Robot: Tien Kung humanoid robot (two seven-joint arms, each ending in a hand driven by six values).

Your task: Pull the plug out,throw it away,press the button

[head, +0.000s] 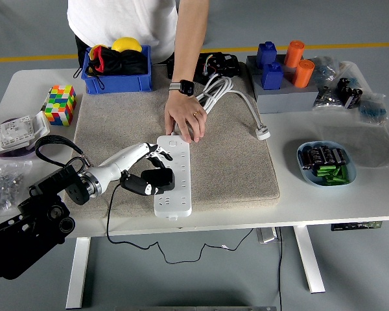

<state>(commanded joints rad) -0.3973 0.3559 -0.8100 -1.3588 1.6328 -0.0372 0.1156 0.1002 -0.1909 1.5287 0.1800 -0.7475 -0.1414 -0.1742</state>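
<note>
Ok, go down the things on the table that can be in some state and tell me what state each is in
Black plug: seated in the strip, gripped by the left hand.
White power strip: flat on the beige mat, far end pinned by a person's hand.
White cable: coiled, its white plug loose on the mat.
Blue bin: full.

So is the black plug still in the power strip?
Yes: the plug sits seated in the power strip, left hand around it.

Glossy white plastic power strip [174, 176] on rough beige cloth mat [227, 155].
</note>
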